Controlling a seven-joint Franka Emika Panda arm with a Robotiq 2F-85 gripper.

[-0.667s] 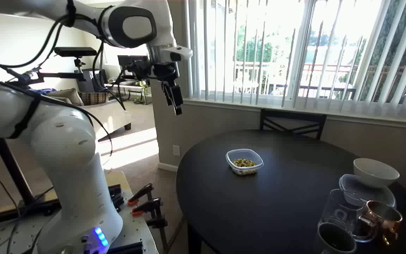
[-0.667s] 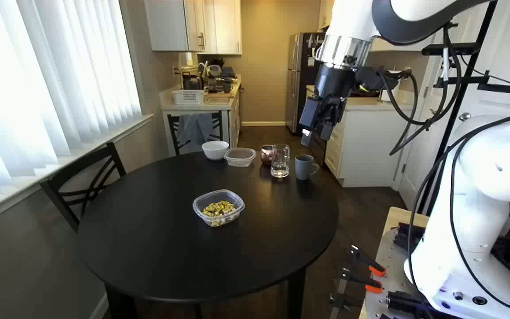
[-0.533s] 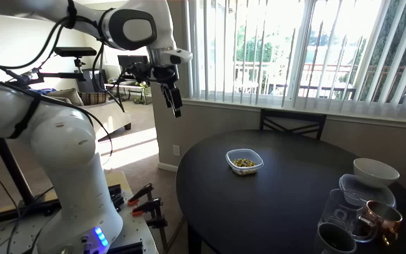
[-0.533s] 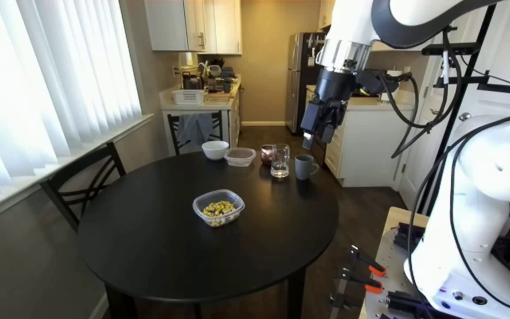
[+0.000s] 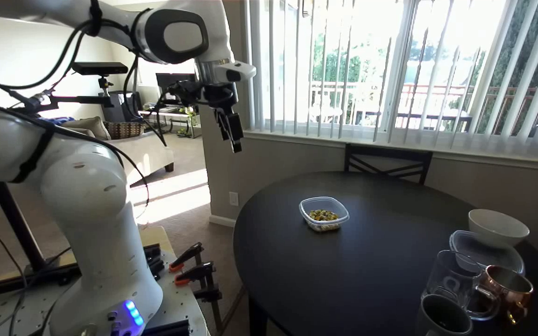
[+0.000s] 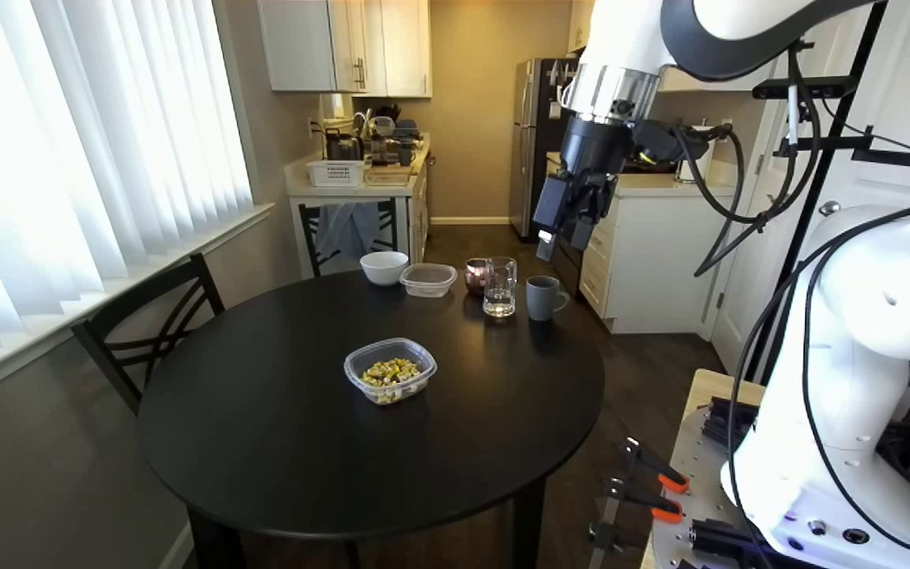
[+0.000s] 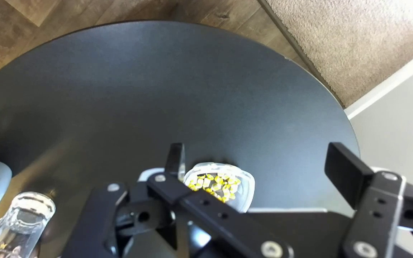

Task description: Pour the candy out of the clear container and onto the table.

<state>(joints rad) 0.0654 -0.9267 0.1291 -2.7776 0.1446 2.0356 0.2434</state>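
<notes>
The clear container point(image 5: 321, 202) stands upright on the dark round table point(image 5: 353, 275), and it also shows in an exterior view point(image 6: 392, 351) and in the wrist view point(image 7: 246, 191). The yellow-brown candy point(image 5: 323, 215) lies inside it, also seen as candy in an exterior view point(image 6: 390, 371) and in the wrist view point(image 7: 224, 182). My gripper point(image 7: 255, 153) is open with nothing between its fingers. In both exterior views the gripper point(image 5: 231, 142) point(image 6: 564, 241) hangs well above table height, apart from the container. In the wrist view one finger hides part of the container.
A white bowl point(image 6: 384, 269), an empty clear tub point(image 6: 428, 278), a copper mug point(image 6: 476, 276), a glass mug point(image 6: 500, 288) and a grey mug point(image 6: 542, 299) stand grouped along the table edge. A dark chair point(image 5: 388, 163) stands by the window.
My gripper has shifted only very slightly, dipping a little and coming back up. The container, the candy and the other things on the table have not moved.
</notes>
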